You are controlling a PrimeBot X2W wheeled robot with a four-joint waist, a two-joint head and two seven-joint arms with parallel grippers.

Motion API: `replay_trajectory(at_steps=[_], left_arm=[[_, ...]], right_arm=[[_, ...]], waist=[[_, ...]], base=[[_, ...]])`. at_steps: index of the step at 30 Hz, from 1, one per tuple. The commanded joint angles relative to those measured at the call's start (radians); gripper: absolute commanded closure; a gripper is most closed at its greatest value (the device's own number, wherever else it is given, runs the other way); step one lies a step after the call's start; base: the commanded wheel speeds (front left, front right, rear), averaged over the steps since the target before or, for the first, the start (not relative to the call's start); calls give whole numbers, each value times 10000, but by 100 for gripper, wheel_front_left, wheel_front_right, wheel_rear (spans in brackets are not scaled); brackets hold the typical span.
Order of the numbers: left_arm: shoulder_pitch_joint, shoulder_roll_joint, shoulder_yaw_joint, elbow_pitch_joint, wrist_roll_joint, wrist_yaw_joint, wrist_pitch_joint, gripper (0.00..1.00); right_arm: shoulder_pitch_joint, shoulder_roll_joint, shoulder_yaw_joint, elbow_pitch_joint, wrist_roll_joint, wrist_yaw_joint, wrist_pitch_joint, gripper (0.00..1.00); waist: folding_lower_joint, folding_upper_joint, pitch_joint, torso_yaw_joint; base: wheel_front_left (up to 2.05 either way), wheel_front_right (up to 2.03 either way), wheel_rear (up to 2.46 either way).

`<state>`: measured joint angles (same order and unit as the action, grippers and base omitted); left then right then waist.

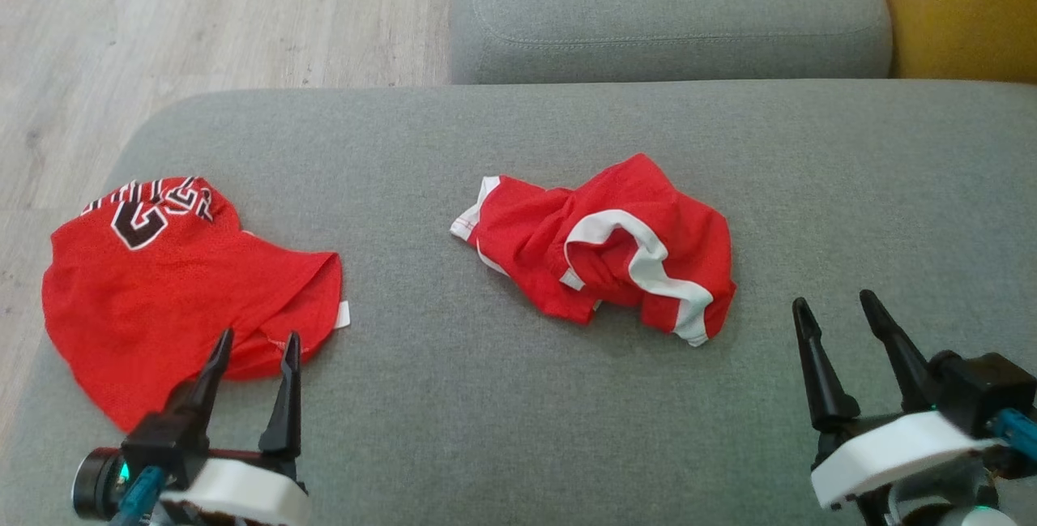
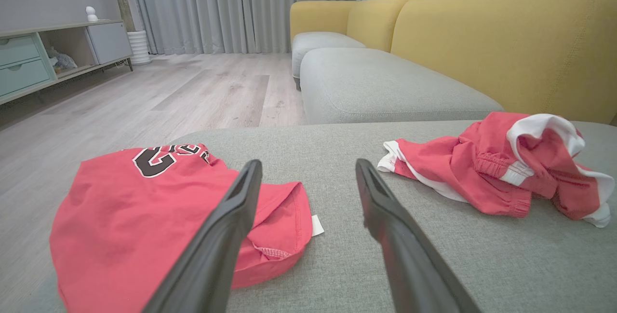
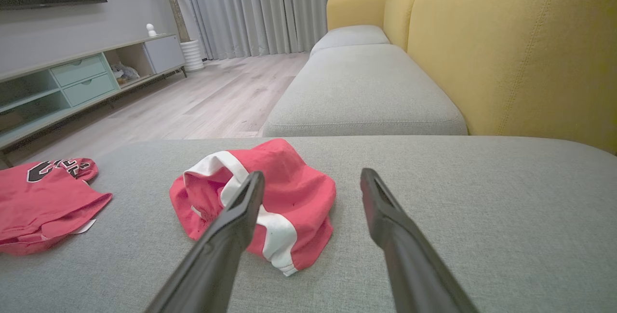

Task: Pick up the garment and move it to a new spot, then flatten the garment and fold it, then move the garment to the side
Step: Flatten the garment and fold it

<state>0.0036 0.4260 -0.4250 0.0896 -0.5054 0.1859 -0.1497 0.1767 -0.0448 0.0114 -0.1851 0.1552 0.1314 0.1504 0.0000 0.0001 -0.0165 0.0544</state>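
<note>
Everything lies on a wide grey seat cushion of a sofa, covered with a rough woven cloth; its far left corner is rounded. On the left side of this cushion lies a red jersey, folded over on itself, and it reaches the cushion's left edge. Black and white letters show on its far part (I cannot read them fully). A small white tag sticks out at its right side and rests on the grey cloth. Near the middle of the cushion lie red shorts with white bands, crumpled in a low heap, well apart from the jersey. A second grey cushion joins at the far side.
</note>
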Motion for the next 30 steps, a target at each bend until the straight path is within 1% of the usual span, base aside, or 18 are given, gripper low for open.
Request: replay_trajectory(at_steps=[1, 6, 8, 10, 12, 14, 21, 22, 23, 24, 25, 29, 30], left_arm=[[-466, 284, 339, -324, -72, 87, -20, 0], [-507, 285, 327, -335, -96, 116, -7, 0], [-546, 283, 310, -354, -89, 122, -4, 0], [-630, 274, 281, -389, -71, 116, 6, 0], [-797, 247, 242, -429, -42, 86, 3, 0], [-1074, 183, 183, -457, 2, 23, -18, 0], [-1966, -127, -19, -186, 144, -204, -274, 0], [-2173, -233, -75, -54, 161, -276, -364, 0], [-2266, -284, -105, 15, 174, -306, -405, 0], [-2266, -284, -105, 15, 174, -306, -405, 0], [-2413, -379, -131, 147, 175, -347, -487, 0], [-2566, -474, -142, 366, 177, -391, -624, 0], [-2588, -490, -141, 409, 173, -399, -650, 0]], right_arm=[[-335, -55, 214, -399, 49, -7, -2, 0], [-365, -55, 210, -288, -11, -7, 117, 0], [-349, -55, 212, -70, 153, -7, 358, 0], [-410, -55, 302, 192, 62, -7, 528, 0], [-510, -55, 462, 580, 101, -7, 683, 0], [-719, -55, 675, 1007, -111, -7, 776, 0], [-1823, -55, 1050, 2713, -118, -7, 414, 0], [-2146, -55, 1064, 3282, -243, -7, 354, 0], [-2291, -55, 1058, 3537, -238, -7, 309, 0], [-2291, -55, 1058, 3537, -238, -7, 309, 0], [-2562, -55, 1039, 4055, -338, -7, 236, 0], [-2954, -55, 961, 4950, -342, -7, 162, 0], [-3042, -55, 965, 5101, -322, -7, 111, 2]], waist=[[0, -1, 5, 0], [0, -1, 27, 7], [0, -1, 53, 23], [0, -1, 126, 74], [0, -1, 302, 168], [0, -1, 590, 322], [0, -1, 1467, 807], [0, -1, 1653, 918], [0, -1, 1723, 973], [0, -1, 1723, 973], [0, -1, 1827, 1039], [0, -1, 1925, 1087], [0, -1, 1938, 1087]], base=[[0, 0, 0], [0, 0, 0], [0, 0, 0], [0, 0, 0], [0, 0, 0], [0, 0, 0], [0, 0, 0], [0, 0, 0], [0, 0, 0], [0, 0, 0], [0, 0, 0], [0, 0, 0], [0, 0, 0]])
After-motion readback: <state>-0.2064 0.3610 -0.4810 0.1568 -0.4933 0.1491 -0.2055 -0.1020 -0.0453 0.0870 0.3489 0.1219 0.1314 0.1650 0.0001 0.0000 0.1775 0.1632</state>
